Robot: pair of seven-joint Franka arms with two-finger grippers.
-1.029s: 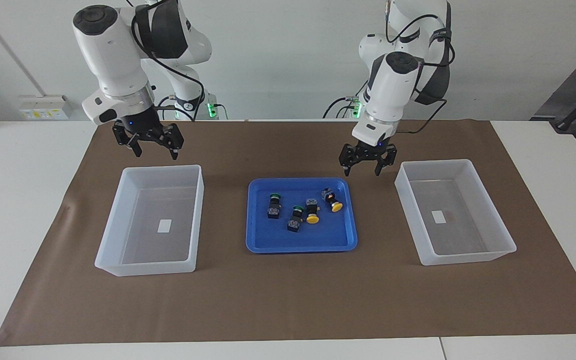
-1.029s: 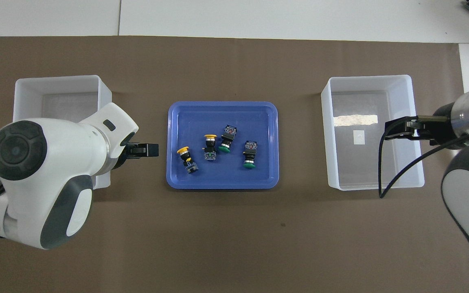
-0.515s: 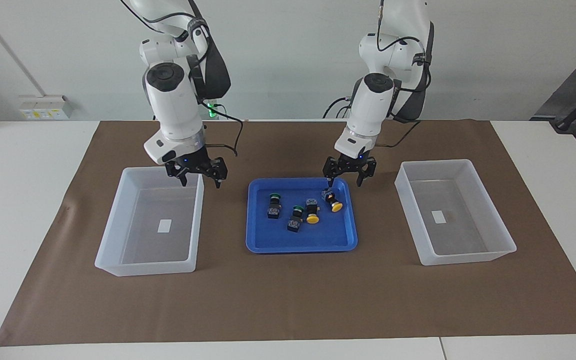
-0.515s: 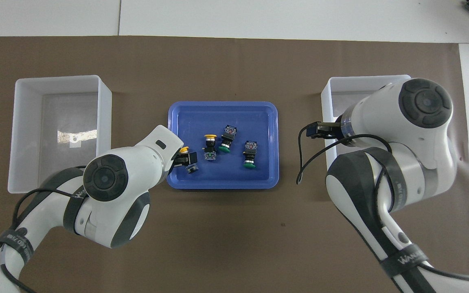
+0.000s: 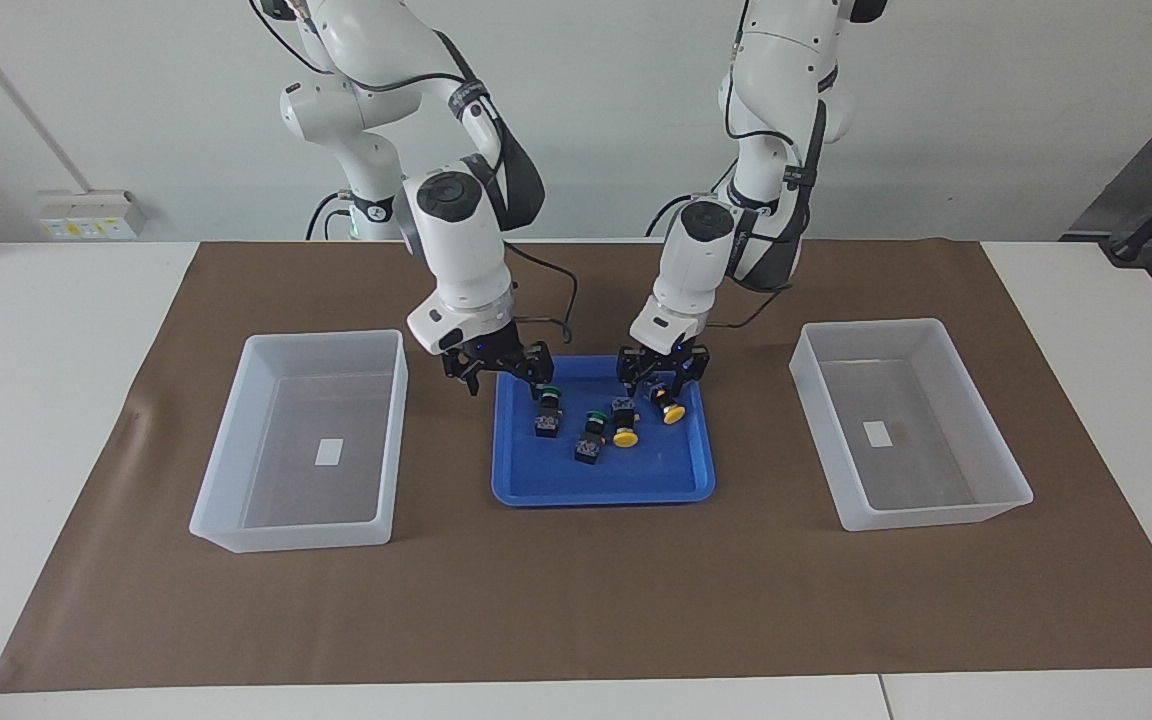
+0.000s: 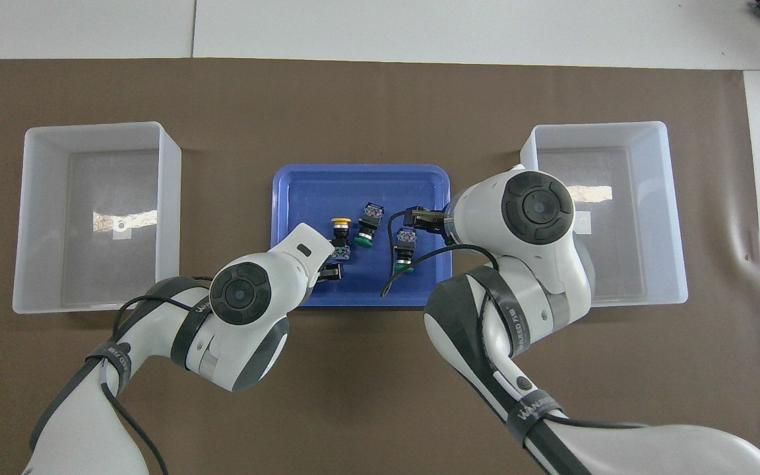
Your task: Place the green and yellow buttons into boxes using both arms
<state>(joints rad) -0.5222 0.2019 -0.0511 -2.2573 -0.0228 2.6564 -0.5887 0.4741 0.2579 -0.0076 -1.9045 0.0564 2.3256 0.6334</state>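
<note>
Four buttons lie in the blue tray [image 5: 616, 478] [image 6: 360, 185]. My left gripper [image 5: 661, 385] [image 6: 332, 270] is open and low over the yellow button [image 5: 671, 408] at the tray's edge nearest the robots; my arm hides that button in the overhead view. My right gripper [image 5: 501, 385] [image 6: 413, 221] is open, low over the tray beside a green button [image 5: 548, 408] [image 6: 404, 249]. The other green button [image 5: 591, 435] [image 6: 366, 229] and yellow button [image 5: 624, 422] [image 6: 340, 234] lie between them. One box [image 5: 936, 515] [image 6: 99, 132] holds nothing at the left arm's end, its twin [image 5: 286, 535] [image 6: 607, 132] at the right arm's end.
A brown paper mat [image 5: 576, 600] [image 6: 367, 99] covers the middle of the white table, under the tray and both boxes. Each box has a small white label on its floor. A wall socket plate [image 5: 91, 215] sits at the table's edge by the right arm's end.
Both arms swung inward and down. The left gripper moved from beside its box to over the tray's yellow button. The right gripper moved from over its box to the tray's green button.
</note>
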